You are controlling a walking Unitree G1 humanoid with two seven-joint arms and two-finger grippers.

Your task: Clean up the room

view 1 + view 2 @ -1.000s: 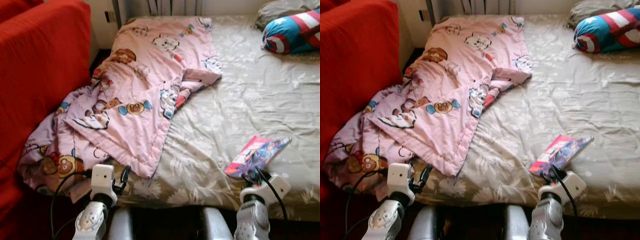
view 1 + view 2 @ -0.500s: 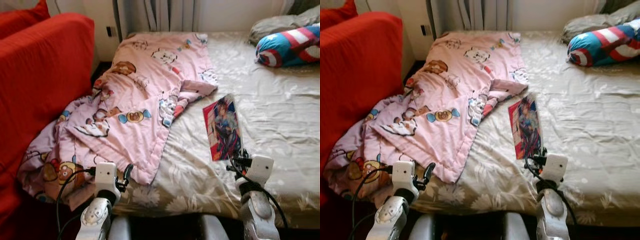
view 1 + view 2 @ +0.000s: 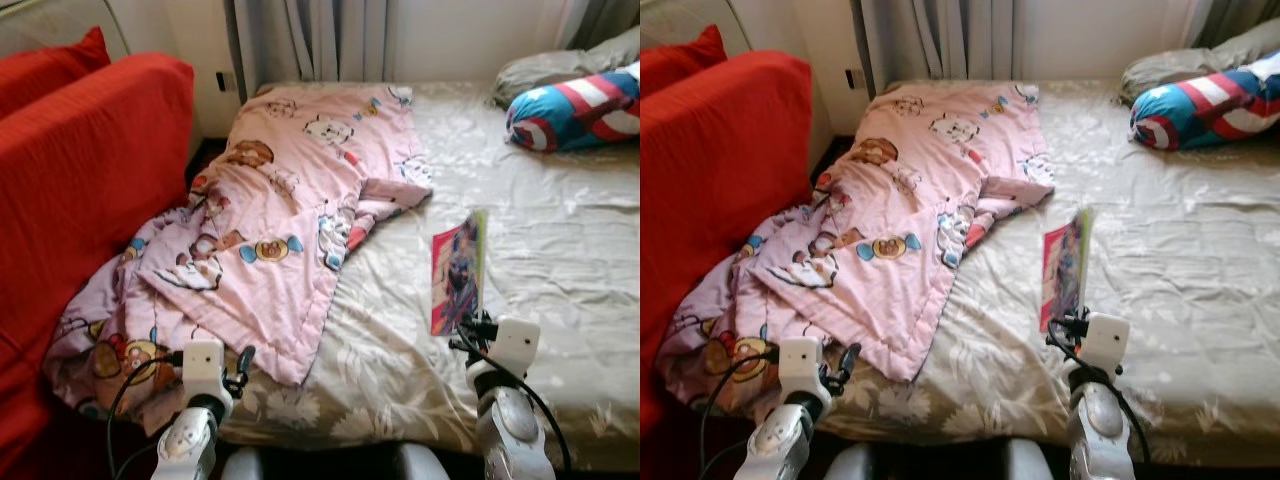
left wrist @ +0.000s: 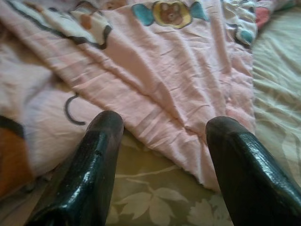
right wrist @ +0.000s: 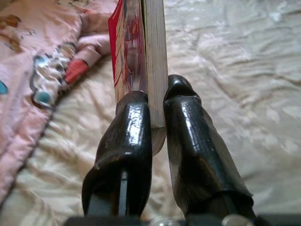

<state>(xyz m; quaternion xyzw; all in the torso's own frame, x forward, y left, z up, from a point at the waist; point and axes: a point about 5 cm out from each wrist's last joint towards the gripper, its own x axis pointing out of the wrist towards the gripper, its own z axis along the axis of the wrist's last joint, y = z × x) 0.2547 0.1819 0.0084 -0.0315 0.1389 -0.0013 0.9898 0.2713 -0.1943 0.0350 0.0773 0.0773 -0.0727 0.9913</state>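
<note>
Right gripper (image 3: 476, 328), lower right of frame, pinches comic book (image 3: 457, 272) by its bottom edge; long axis stands upright above the bed (image 3: 560, 250). Left gripper (image 4: 162, 165) spread wide beside pink blanket (image 3: 290, 210).

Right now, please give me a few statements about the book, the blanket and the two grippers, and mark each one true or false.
1. The right gripper holds the book with its jaws shut on it. True.
2. The book lies flat on the bed. False: it is held up on edge above the sheet.
3. The left gripper grips the pink blanket. False: its jaws are open, just short of the blanket's edge.
4. The blanket hangs over the bed's left side, toward the red sofa. True.
</note>
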